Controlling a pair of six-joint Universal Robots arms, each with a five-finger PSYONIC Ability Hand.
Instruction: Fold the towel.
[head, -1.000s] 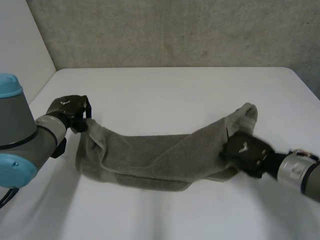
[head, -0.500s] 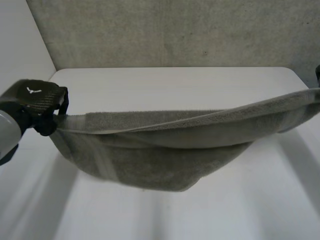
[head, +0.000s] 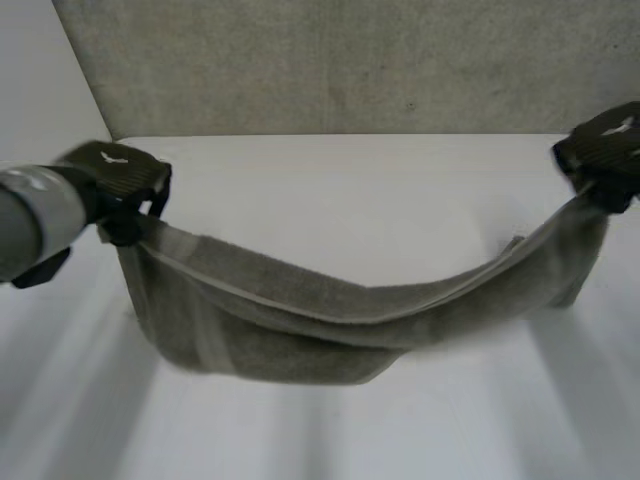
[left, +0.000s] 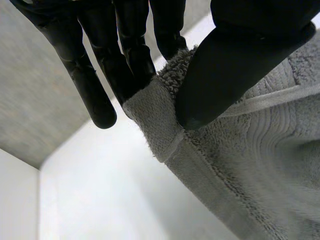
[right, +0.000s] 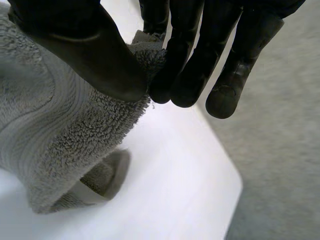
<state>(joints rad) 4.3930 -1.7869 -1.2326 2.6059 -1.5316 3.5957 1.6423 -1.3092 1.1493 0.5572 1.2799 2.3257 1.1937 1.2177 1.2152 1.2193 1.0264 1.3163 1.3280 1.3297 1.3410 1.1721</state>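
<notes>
Head view: left hand (head: 115, 170) & right hand (head: 605, 150) pinch towel (head: 300, 320) at end edges, mid sags over table (head: 350, 190).

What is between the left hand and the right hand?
In the head view, the towel spans from the left hand to the right hand, sagging.

The towel (head: 330, 320) hangs stretched between the two hands, one end pinched at the fingertips of the left hand (head: 115, 175), the other end at those of the right hand (head: 605, 150). Its middle sags below both hands toward the bench (head: 340, 190).
</notes>
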